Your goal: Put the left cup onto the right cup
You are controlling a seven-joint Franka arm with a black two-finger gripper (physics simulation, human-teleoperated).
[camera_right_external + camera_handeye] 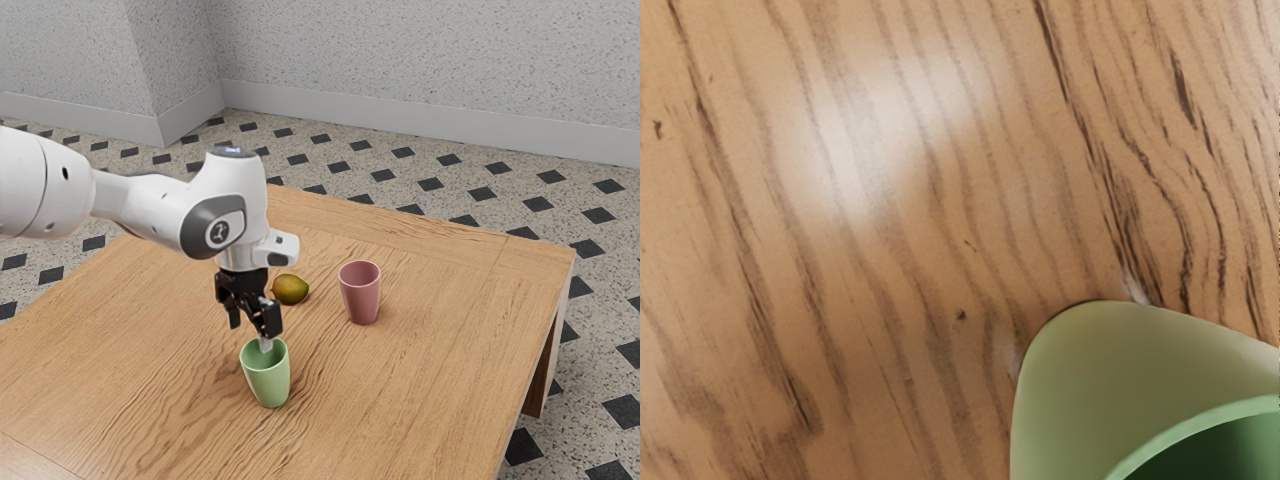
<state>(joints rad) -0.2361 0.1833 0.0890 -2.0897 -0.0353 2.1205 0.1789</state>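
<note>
Gripper [264, 340]: we lower the open jaws over the green cup's [266, 378] rim, one finger inside it.
Green cup: lower centre of the exterior frame, on the table [450, 330]; its wall [1110, 390] sits just under our hand.
Pink cup [360, 292]: centre-right, upright, well apart.
Fruit [290, 289]: just left of the pink cup.

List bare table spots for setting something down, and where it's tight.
Free: the wooden table from the pink plastic cup to the exterior view's right edge; also the near strip between the green plastic cup and that edge. Crowded: the middle, where the yellow-green fruit, both cups and the white arm cluster.
</note>
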